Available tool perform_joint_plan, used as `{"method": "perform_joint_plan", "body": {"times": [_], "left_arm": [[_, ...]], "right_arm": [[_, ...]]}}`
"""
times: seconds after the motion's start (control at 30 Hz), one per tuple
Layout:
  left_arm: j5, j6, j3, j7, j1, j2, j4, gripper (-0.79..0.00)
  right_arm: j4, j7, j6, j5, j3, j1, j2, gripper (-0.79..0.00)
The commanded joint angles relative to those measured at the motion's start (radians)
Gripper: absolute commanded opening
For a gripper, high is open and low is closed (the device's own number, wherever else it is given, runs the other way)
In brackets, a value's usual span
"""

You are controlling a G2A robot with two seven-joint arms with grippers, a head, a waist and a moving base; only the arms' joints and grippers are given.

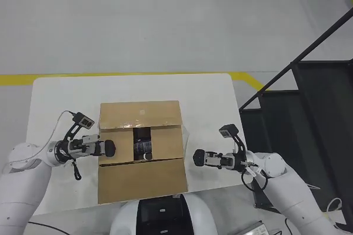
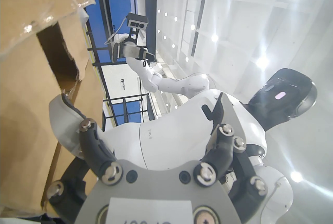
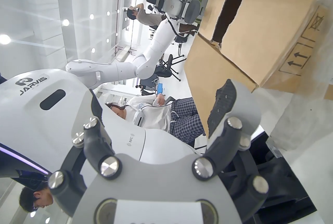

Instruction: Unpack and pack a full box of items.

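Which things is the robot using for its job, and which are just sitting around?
For the job: cardboard box, dark items inside it, left gripper, right gripper.
Just there: white table under the box, black steps, yellow floor line.

Cardboard box [image 1: 140, 176] (flaps ajar) mid-table

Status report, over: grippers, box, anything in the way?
Left gripper open, empty, at box, left side. Right gripper open, empty, just off its right side. Dark items show through top gap. Flaps cover the rest.
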Motion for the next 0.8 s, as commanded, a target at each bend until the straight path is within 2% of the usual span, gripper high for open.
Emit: {"method": "perform_joint_plan", "body": {"times": [0.0, 0.13, 0.23, 0.33, 0.53, 0.77], "left_arm": [[0.003, 0.0, -0.007, 0.0, -0.017, 0.011, 0.038, 0.0], [-0.014, -0.023, -0.012, 0.023, -0.061, 0.006, 0.104, 0.0], [-0.099, -0.018, 0.006, 0.018, -0.098, -0.012, 0.141, 0.0], [-0.105, -0.022, 0.029, 0.022, -0.151, -0.029, 0.19, 0.0], [-0.145, -0.037, 0.082, 0.036, -0.257, -0.069, 0.269, 0.0], [-0.17, -0.088, 0.17, 0.088, -0.394, -0.133, 0.428, 0.0]], "right_arm": [[0.009, -0.003, -0.003, -0.006, -0.002, -0.003, 0.002, 0.0], [0.023, -0.009, -0.009, -0.009, -0.002, -0.005, 0.005, 0.0], [0.026, -0.013, -0.013, -0.006, -0.002, -0.005, 0.006, 0.0], [0.017, -0.011, -0.011, 0.022, 0.0, -0.007, 0.009, 0.0], [0.016, -0.009, -0.009, 0.048, 0.016, -0.012, 0.016, 0.0], [0.031, -0.023, -0.023, 0.049, 0.023, -0.012, 0.021, 0.0]]}}
